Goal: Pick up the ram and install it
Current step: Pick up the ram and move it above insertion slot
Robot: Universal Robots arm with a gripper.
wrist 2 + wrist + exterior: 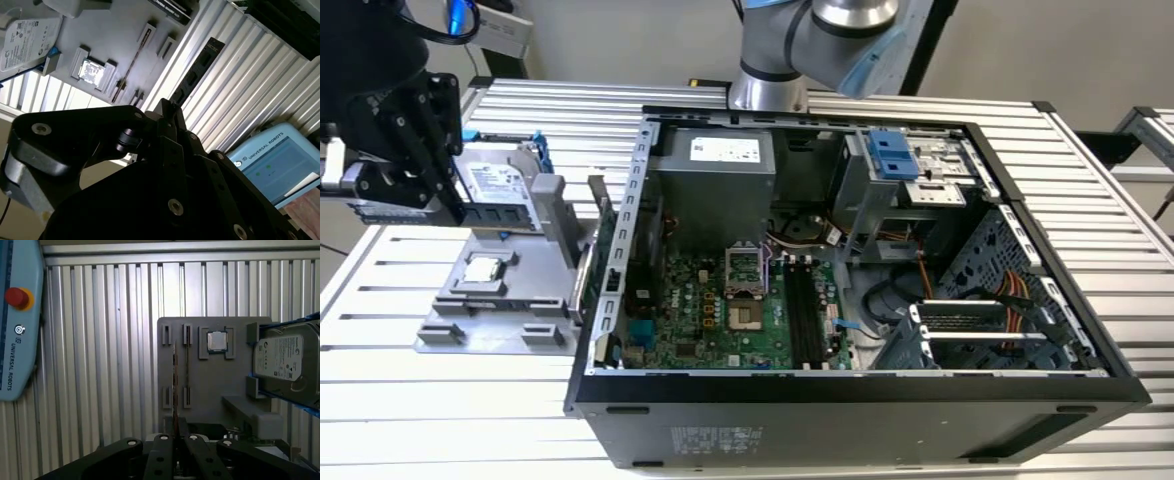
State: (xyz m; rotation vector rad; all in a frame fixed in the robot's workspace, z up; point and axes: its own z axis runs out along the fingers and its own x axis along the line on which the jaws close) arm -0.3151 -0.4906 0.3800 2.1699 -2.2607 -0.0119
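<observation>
The ram [197,70] is a long, thin dark stick that juts out from between my black fingers. My gripper [170,107] is shut on it near its middle. In the first wrist view the ram [174,385] appears edge-on, running from my gripper [175,437] across the grey holder tray [220,385] below. In the exterior view my gripper [398,200] hangs above the table at the far left, beside the holder tray [480,320]. The motherboard's long black slots [803,315] lie inside the open computer case [854,390], well to the exterior view's right of my gripper.
On the tray sit a silver hard drive [494,185] in a blue frame and a small square chip [486,268]. A light blue teach pendant [17,325] lies on the ribbed metal table [100,365]. The arm's base [767,90] stands behind the case.
</observation>
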